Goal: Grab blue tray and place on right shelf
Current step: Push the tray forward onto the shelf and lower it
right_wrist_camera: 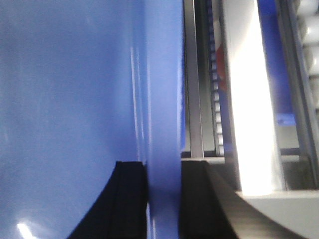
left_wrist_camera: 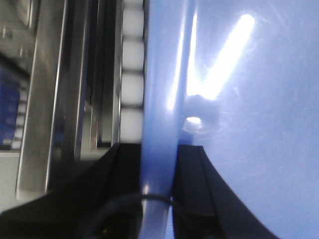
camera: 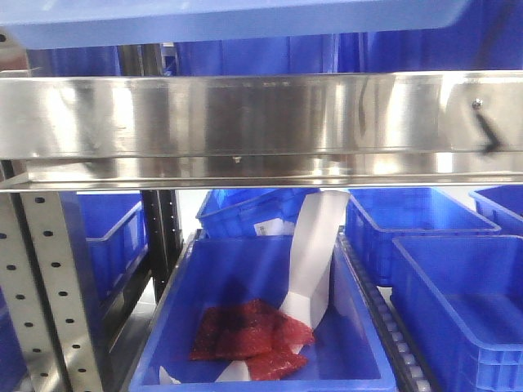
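Note:
The blue tray [camera: 229, 20] shows as a pale glossy band along the top edge of the front view, above the right shelf's broad steel lip [camera: 261, 114]. In the left wrist view my left gripper [left_wrist_camera: 159, 149] is shut on the tray's rim [left_wrist_camera: 159, 74], one black finger on each side of it, and the tray floor [left_wrist_camera: 259, 149] fills the right. My right gripper [right_wrist_camera: 163, 167] is likewise shut on the tray's opposite rim [right_wrist_camera: 164, 74], with the tray's inside [right_wrist_camera: 75, 99] at the left. Neither gripper appears in the front view.
Below the steel lip stand several deep blue bins; the nearest [camera: 163, 359] holds red bags [camera: 249, 335] and a white paper strip [camera: 315, 261]. A perforated upright [camera: 49, 286] rises at the left. White rollers [left_wrist_camera: 132, 55] and steel rails [right_wrist_camera: 249, 99] run beside the tray's rims.

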Robot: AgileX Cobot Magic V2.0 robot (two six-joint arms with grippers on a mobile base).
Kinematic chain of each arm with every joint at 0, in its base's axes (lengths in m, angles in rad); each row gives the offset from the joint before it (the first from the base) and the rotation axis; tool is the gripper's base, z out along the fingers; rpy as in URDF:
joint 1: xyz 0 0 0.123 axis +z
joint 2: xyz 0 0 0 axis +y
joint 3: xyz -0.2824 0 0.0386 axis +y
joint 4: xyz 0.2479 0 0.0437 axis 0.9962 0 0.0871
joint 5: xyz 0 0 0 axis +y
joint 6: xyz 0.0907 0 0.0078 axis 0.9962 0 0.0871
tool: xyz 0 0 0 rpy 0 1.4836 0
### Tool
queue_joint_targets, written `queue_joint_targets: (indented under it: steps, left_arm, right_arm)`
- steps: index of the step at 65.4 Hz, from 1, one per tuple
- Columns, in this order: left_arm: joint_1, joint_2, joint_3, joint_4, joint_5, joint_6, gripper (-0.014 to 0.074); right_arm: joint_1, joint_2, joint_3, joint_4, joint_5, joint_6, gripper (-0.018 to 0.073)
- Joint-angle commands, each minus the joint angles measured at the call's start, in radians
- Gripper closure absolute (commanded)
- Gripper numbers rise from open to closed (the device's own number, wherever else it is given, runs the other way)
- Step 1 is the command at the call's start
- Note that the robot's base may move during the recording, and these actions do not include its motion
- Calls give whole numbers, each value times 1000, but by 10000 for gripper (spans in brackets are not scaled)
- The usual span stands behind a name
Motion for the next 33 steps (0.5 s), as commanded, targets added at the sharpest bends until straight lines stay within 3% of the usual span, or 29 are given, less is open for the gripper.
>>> queue_joint_targets:
  steps: [1, 16, 33]
  left_arm:
    - [-6, 30, -112, -157, -108, 18, 562]
    - [-6, 150, -232, -157, -147, 37, 562]
    - [-6, 203, -244, -145, -243, 39, 562]
  right_arm:
    - [2, 37, -119, 108, -108, -7, 399]
    - [-31, 172, -269, 108, -126, -20, 399]
    - [-44, 219, -286, 108, -150, -45, 399]
